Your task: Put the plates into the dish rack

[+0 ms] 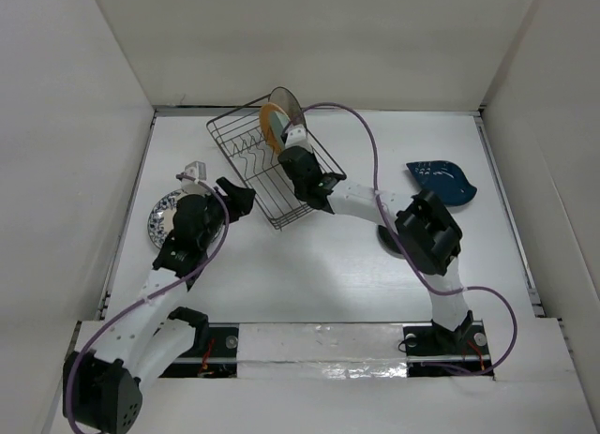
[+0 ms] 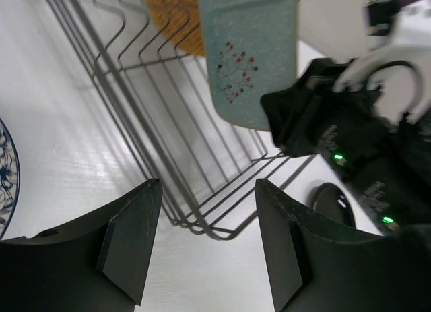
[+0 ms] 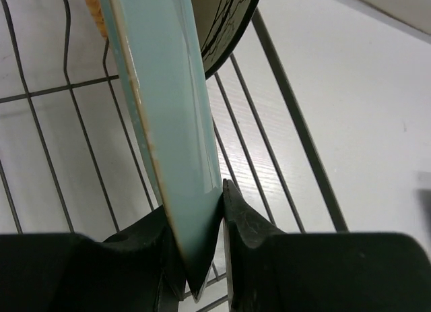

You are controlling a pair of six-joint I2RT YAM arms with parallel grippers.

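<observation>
**Item 1. Left pincer** (image 2: 209, 248): the fingers are standing apart and holding nothing. It is hovering over the white tabletop (image 1: 309, 284), near the closest corner of the rectangular grey wire dish rack (image 2: 202, 221). Risk: you are working close to the right arm, so a swing inward could bump that arm or shove the rack.

**Item 2. White-and-blue floral round plate** (image 1: 161, 218): it is lying flat beside the left arm. The arm is partly covering it, and the left wrist view is cutting it off.

**Item 3. Black round plate** (image 2: 333, 203): it is lying beneath the right arm and is mostly hidden.

**Item 4. Right pincer** (image 3: 195, 251): it is clamping one edge of the mint rounded-rectangular speckled plate (image 3: 168, 110) and holding it on edge inside the rack. Risk: you are gripping only a narrow glossy strip, so the plate could pivot, slip, or knock the orange wood-look round plate (image 2: 176, 19) just behind it. You cannot tell whether its lower edge is sitting between prongs.

**Item 5. Beige round plate with grey floral print** (image 1: 286, 104): it is standing at the rack's far end, and its seating is hidden.

**Item 6. Dark-blue leaf-shaped plate** (image 1: 442, 181): it is lying on the tabletop, well apart from the rack.
</observation>
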